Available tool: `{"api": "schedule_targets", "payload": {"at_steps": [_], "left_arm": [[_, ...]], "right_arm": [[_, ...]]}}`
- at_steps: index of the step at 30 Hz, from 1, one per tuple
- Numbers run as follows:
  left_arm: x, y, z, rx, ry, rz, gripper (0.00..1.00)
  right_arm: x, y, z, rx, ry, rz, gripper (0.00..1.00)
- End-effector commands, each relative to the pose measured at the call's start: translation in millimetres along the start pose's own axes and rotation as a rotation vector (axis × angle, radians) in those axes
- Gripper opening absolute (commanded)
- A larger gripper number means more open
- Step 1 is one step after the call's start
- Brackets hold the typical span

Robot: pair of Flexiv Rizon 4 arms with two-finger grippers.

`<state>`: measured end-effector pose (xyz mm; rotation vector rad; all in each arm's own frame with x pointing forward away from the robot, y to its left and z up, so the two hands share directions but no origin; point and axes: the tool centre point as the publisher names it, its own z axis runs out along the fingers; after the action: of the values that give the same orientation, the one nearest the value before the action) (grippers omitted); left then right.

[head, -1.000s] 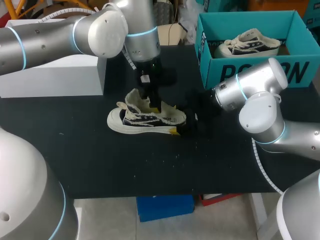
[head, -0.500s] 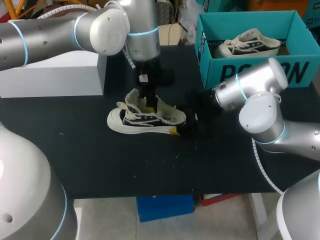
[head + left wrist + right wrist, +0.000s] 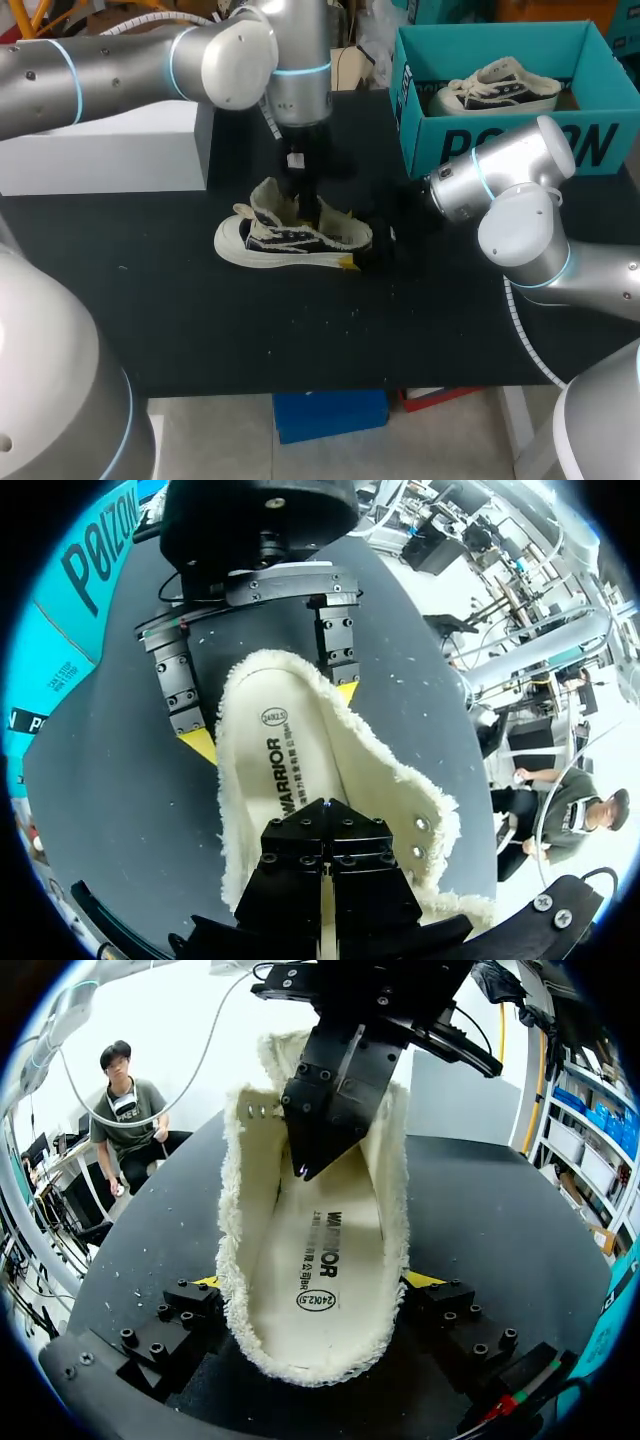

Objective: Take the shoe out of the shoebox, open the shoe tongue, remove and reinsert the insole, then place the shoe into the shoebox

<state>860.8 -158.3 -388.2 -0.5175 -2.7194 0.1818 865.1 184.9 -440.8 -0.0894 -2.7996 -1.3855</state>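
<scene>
R gripper [image 3: 315, 1290] clamps shoe [image 3: 290, 240] on table [image 3: 200, 320]; L gripper [image 3: 323, 825], fingers together, dips inside above insole [image 3: 318, 1245].

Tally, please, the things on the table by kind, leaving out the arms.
Teal shoebox: 1
Shoes: 2, a shoe on the table and a shoe in the shoebox
White block: 1
Total: 4

I get bright, even light from overhead. The matte black table [image 3: 180, 330] swallows it, so shadows barely show there. Soft white glare sits on my right arm's rounded silver shell [image 3: 515, 225]. Between the jaws of my right gripper [image 3: 315, 1282], the cream frayed-edged canvas shoe [image 3: 315, 1220] is evenly lit, the brightest thing close by.
</scene>
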Motion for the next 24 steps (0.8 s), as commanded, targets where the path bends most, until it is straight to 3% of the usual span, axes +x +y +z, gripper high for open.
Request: {"api": "schedule_targets", "payload": {"at_steps": [1, 24], "left_arm": [[-3.8, -4.6, 12.7, 0.001, 0.010, 0.009, 0.00], [15.7, -12.7, 46.3, -0.025, 0.011, 0.007, 0.00]], "right_arm": [[0.7, -2.0, 2.0, 0.001, 0.000, 0.001, 0.00], [0.7, -2.0, 2.0, 0.001, 0.000, 0.001, 0.00]]}}
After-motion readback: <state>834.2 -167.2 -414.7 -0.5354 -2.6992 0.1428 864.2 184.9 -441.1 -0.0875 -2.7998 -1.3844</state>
